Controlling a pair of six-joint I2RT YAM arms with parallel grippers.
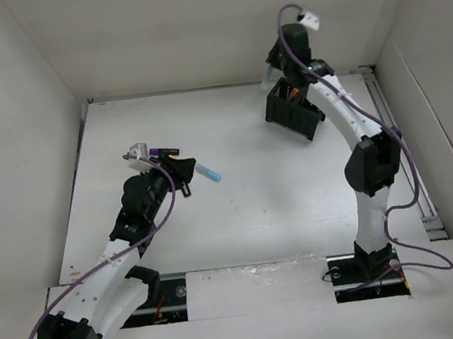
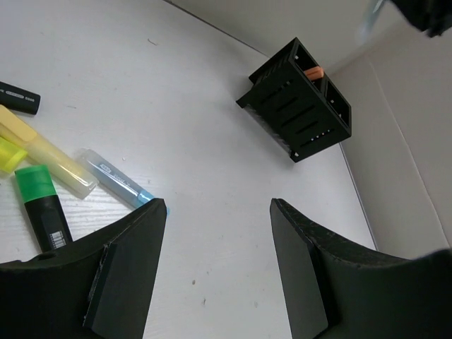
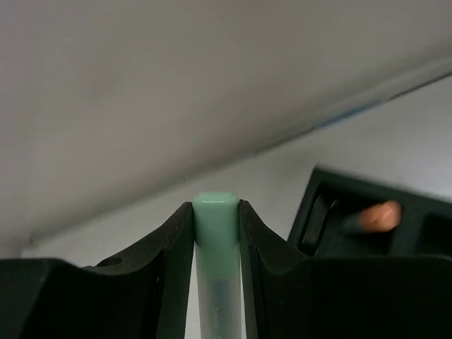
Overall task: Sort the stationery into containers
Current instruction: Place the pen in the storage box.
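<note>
The right gripper (image 3: 216,212) squeezes its two fingers tight on a pale green pen (image 3: 216,275), near the black box (image 2: 282,116) and a little above it, most likely so the pen can drop straight into a hole. An orange pen (image 2: 313,72) sits inside the box (one job done). Well away from the box, the left gripper (image 2: 219,212) hangs with fingers apart over the blue pen (image 2: 116,180), yellow pen (image 2: 42,152) and green-capped pen (image 2: 39,191), ready to pick one.

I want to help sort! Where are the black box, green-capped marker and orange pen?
black box (image 2: 289,113), left wrist view, slotted side wall.
green-capped marker (image 2: 35,182), left wrist view, green cap.
orange pen (image 2: 313,72), left wrist view, exposed tip.
</note>
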